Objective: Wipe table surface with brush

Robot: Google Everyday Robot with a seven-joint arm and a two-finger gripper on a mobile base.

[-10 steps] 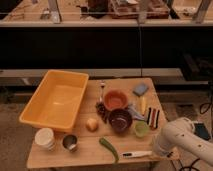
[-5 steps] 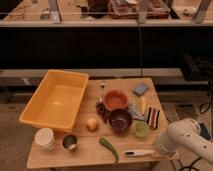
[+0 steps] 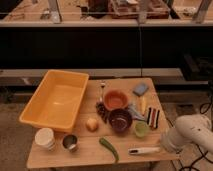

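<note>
1. Reference. I take the dark bowl (image 3: 120, 120) near the middle of the desk (image 3: 87, 151) as the landmark for every position below.

2. Pincer. The pincer (image 3: 161, 148) sits to the front right of the dark bowl, low over the desk's front right corner. The white arm enters from the right edge of the view. I read the pincer as closed on the right end of the brush (image 3: 144, 150).

3. Brush. The brush is held just above the desk in front of the dark bowl and a little to its right, near the front edge. It runs almost left to right. Its left end points toward the green vegetable (image 3: 109, 148).

4. Other items, all relative to the dark bowl:
- Orange bowl (image 3: 116, 100): just behind, nearly touching.
- Green cup (image 3: 141, 129): just beside, front right.
- Striped block (image 3: 153, 117): right, beyond the green cup.
- Blue sponge (image 3: 141, 89): behind and right, near the back edge.
- Round yellow fruit (image 3: 92, 124): left, near.
- Green vegetable: front left, lying curved.
- Metal cup (image 3: 69, 142) and white cup (image 3: 45, 137): well to the front left.
- Yellow tub (image 3: 52, 100): well to the left, filling the desk's left side.
</note>
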